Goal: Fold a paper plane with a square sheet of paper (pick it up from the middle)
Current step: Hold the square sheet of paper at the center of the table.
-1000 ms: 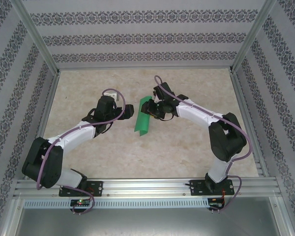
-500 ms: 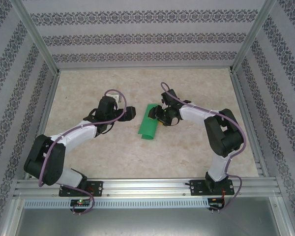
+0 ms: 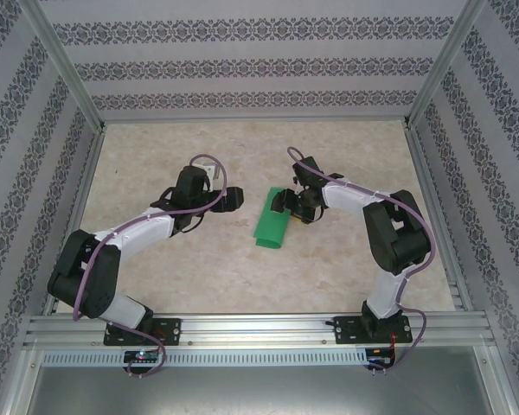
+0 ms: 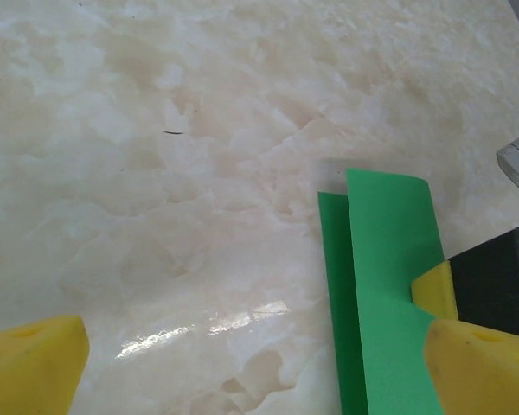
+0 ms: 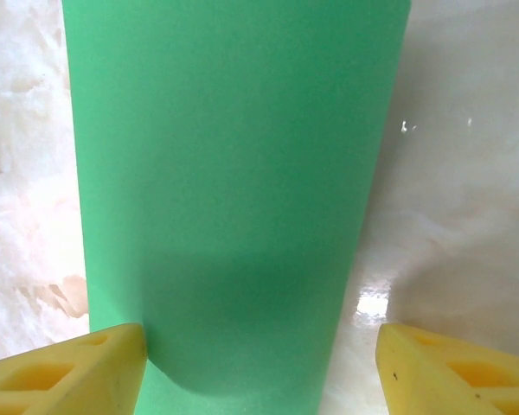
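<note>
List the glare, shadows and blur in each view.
Top external: even, diffuse light, no glare. Left wrist: a glare streak on the table, and the near yellow fingertips are blurred. Right wrist: a glare spot beside the green sheet of paper, with a soft shadow over its near end.

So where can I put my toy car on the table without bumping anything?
Free: the wide strip of table between the green paper and the arm bases, and the far stretch along the back wall. Crowded: the middle, where the left hand and right hand close in on the paper.
</note>
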`<state>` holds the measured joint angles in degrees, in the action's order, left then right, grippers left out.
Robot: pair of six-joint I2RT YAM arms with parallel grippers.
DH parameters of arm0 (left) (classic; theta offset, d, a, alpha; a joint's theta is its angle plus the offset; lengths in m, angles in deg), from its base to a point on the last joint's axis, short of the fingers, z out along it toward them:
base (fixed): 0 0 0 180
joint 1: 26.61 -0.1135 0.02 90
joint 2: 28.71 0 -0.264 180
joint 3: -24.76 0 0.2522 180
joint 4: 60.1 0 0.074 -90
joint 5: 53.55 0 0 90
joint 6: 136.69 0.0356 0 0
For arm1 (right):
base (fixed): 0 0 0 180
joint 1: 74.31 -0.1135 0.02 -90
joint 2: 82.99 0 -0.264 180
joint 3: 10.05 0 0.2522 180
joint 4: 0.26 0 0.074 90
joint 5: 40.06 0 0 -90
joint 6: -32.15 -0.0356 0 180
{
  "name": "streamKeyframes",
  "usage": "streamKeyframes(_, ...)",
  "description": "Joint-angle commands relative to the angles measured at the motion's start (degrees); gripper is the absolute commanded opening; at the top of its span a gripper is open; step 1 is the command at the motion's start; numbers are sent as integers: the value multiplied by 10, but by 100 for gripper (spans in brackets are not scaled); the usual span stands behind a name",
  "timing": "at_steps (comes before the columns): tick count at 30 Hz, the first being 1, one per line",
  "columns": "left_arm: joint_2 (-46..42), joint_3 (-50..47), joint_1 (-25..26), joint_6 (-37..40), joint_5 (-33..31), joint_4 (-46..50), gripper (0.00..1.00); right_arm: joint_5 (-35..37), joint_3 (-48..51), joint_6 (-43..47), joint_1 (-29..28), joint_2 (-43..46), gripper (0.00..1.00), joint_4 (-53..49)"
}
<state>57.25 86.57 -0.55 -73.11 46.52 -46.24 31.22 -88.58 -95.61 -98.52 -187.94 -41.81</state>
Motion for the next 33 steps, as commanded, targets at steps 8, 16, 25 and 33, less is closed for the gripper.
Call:
streamKeyframes(8,30,35,24,26,40,14,97,46,-4,46,7,21,80,-60)
streamKeyframes(16,64,55,33,13,54,9,93,34,9,20,-3,17,80,-11)
streamKeyframes(25,94,78,35,2,64,24,83,60,-2,-2,-19,-3,77,-9)
streamKeyframes(33,125,98,36,-14,84,33,63,77,-5,-19,-26,-16,80,-13)
